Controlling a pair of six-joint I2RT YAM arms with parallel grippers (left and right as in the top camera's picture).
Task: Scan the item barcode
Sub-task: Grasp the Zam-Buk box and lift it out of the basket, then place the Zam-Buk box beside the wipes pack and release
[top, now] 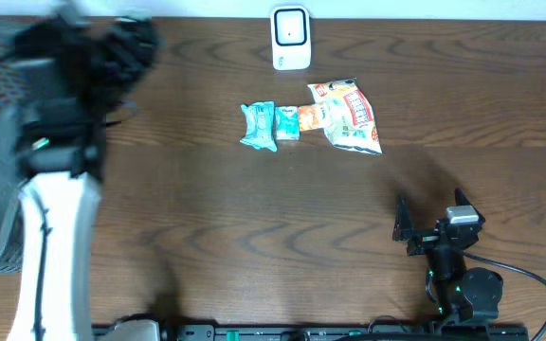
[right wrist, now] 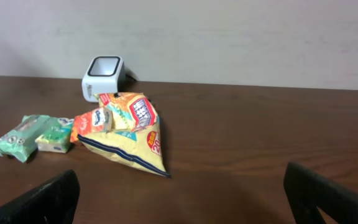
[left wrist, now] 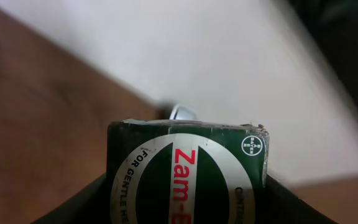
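Dark-green cardboard box (left wrist: 188, 180): white ring on its face, red "Zam-" lettering thru the middle, small dark text along the ring, white round logo at the top-right corner. Brown wooden table (top: 254, 227): darker wavy grain. White plastic scanner (top: 291, 38) w/ dark window. Yellow crinkled snack bag (top: 351, 118): orange, red & white print, dark-blue bottom edge. Pale-teal wrapped packet (top: 258, 125); smaller teal packet (top: 286, 123) beside it, w/ lighter patches. Off-white plain wall (right wrist: 229, 37). Right gripper (right wrist: 182, 205): black.
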